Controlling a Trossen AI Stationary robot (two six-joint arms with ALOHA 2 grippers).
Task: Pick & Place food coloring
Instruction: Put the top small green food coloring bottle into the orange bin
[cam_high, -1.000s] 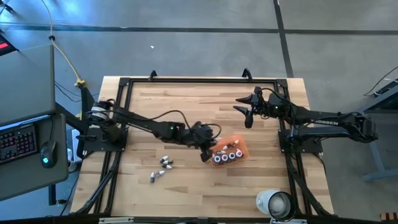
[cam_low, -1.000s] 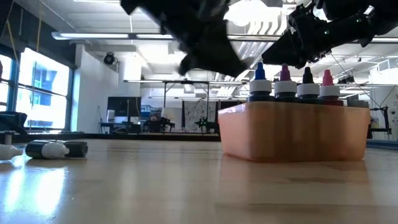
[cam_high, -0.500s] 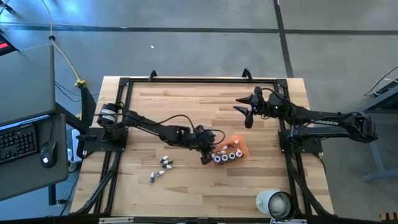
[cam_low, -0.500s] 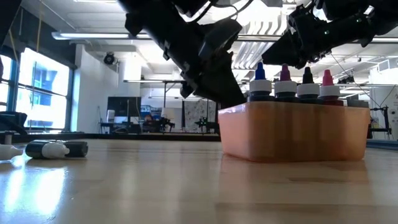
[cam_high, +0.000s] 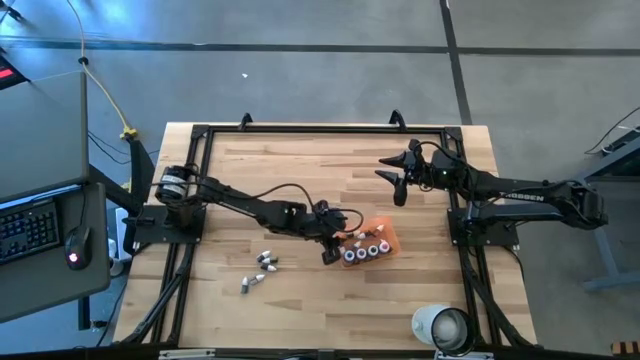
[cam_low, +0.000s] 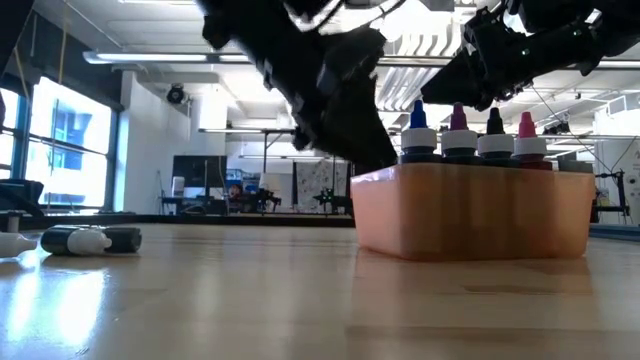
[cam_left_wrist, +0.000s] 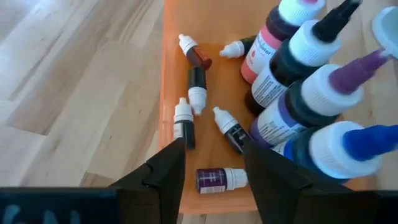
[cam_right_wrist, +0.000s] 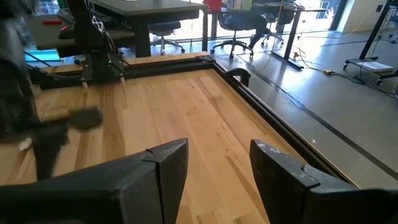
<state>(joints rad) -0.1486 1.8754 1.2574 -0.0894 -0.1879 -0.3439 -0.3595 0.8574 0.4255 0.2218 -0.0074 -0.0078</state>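
Left wrist view: food coloring lies in tray beneath left gripper.

1. Wooden table w/ black frame round its edges.
2. Flat orange tray near table's middle; from low down its translucent wall shows.
3. White round cup at table's near edge, right side, well apart from tray.
4. Desk off table's left: keyboard, mouse w/ a lit spot.
5. Room behind: office chairs, desks, big window.
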